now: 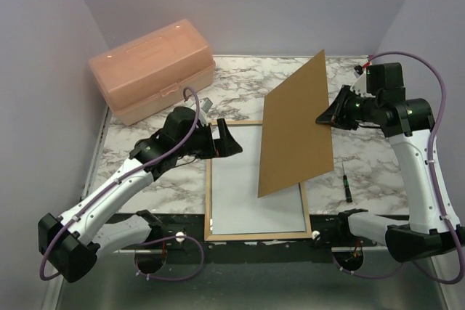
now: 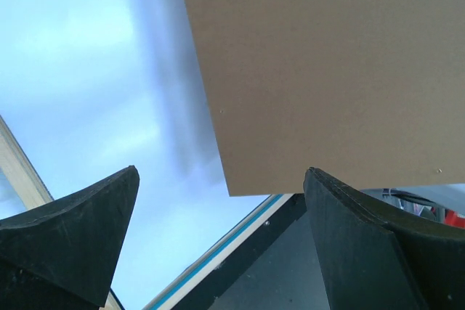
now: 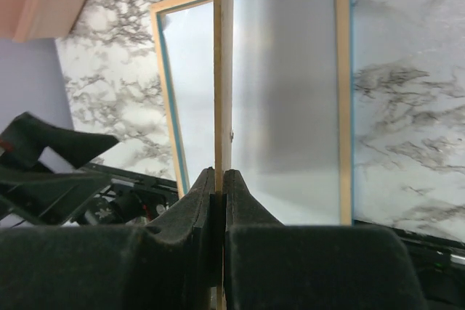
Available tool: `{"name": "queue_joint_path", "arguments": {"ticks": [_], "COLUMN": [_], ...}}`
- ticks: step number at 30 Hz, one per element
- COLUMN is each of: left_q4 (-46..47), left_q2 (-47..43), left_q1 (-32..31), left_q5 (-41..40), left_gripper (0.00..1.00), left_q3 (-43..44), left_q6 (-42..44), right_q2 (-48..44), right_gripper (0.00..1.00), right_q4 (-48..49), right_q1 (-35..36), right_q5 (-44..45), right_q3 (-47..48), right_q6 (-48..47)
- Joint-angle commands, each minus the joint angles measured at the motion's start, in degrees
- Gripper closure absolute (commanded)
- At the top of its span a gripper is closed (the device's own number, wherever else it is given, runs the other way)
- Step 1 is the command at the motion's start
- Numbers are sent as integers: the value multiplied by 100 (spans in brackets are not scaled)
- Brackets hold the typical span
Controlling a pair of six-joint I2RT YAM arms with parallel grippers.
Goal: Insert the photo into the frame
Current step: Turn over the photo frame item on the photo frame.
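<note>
Top external view: the right gripper is clamping the right edge of the board, fully closed on it; in the right wrist view both black jaws are pressing flat against the thin edge with no gap showing. The board is a flat brown rectangle with a matte, fibre-like face; it is standing tilted over the frame, with its lower corner sitting low above the frame's opening; contact there cannot be told.

The left gripper is standing wide open and gripping nothing; its pointed black jaws are hovering over the frame's far left corner.

The frame is lying flat on the marble-patterned table; its thin rails are showing light wood upward, with a blue line along the inner edge. The photo is lying inside the frame and filling the opening; only a plain, pale, smooth face is showing.

A translucent pink-orange box with a rounded lid is sitting at the far left; a small dark screwdriver is lying just right of the frame.
</note>
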Motion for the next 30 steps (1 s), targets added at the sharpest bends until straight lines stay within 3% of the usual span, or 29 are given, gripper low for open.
{"name": "queue_joint_path", "arguments": {"ticks": [1,7,14,30], "left_q4": [-912,-1094,-858,-805], "left_q2": [-266,-531,-356,-126], "left_q1": [-48,-61,-63,-61], "left_q5": [-543,-906,-684,-513], "left_gripper": [2,2,2,2], "left_q3": [480,575,381,560], "left_q6": [54,123,93,123], "right_q2": [271,677,746,1411], "right_gripper": [99,100,100,100], "right_q4": [-892,-1341,-1332,-766], "right_q1": [32,40,136,948], "right_q5": [619,854,1145,1864], "right_q3": [728,1270,1168,1187], "right_q6": [-294,-539,-662,-723]}}
